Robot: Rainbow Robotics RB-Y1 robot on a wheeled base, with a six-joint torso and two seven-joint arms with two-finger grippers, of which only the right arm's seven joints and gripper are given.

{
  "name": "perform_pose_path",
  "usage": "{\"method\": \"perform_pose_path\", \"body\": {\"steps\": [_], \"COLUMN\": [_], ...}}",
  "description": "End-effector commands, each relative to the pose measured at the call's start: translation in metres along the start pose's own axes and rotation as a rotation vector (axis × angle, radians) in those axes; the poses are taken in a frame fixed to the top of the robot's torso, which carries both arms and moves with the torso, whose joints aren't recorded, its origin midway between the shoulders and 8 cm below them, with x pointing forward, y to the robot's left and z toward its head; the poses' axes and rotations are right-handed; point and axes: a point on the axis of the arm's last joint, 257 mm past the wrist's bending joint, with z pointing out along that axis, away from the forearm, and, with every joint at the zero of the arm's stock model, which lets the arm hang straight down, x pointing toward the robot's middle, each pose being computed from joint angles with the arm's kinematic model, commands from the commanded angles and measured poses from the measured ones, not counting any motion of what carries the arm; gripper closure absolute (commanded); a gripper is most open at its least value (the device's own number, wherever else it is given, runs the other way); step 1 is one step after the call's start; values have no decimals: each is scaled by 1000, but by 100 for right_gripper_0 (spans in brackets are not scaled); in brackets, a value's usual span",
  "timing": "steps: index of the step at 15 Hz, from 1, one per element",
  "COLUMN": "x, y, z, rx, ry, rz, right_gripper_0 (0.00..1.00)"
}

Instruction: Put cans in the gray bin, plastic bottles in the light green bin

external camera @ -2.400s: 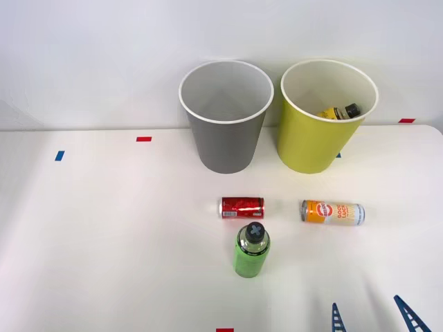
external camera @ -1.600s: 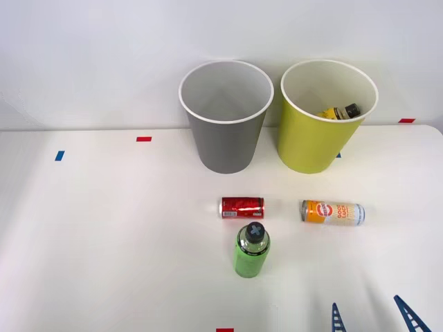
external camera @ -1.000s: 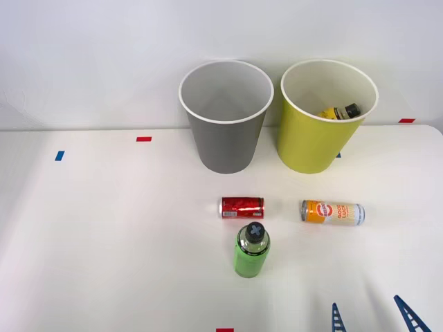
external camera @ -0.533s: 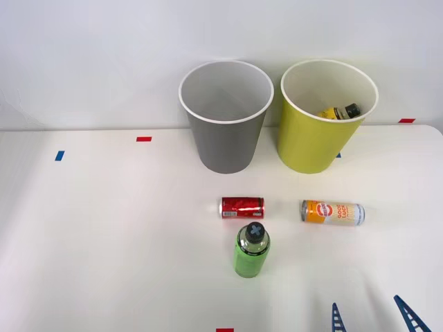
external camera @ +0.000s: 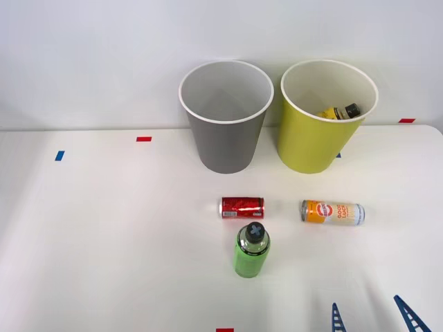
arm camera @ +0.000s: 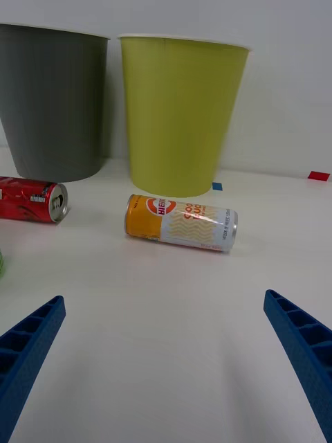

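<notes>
Fingers [arm camera: 28, 346] apart (orange-and-white can [arm camera: 181, 223]: "HERO")

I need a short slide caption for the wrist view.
Open pincer faces the orange can lying before the light green bin.

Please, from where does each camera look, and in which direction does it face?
Front view: sits above the arms, looks forward and down at the table, both bins, two cans and the green bottle; blue fingertips show.
Right wrist view: sits on the right wrist, low, facing the orange-and-white can and bins; the open right end effector shows.
Shared: gray bin, light green bin, red can, orange-and-white can.
</notes>
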Motion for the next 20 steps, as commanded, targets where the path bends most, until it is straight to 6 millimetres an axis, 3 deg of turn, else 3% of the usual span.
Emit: {"method": "perform_pose_path", "body": {"steps": [1, 9, 10, 11, 15, 20], "x": [0, 0, 17, 18, -14, -35], "y": [0, 0, 2, 3, 13, 4], "z": [0, 0, 0, 2, 14, 60], "rx": [0, 0, 0, 3, 50, 39], "ry": [0, 0, 36, 27, -66, 77], "rz": [0, 0, 8, 21, 202, 175], "right_gripper_0": [0, 0, 0, 0, 0, 0]}}
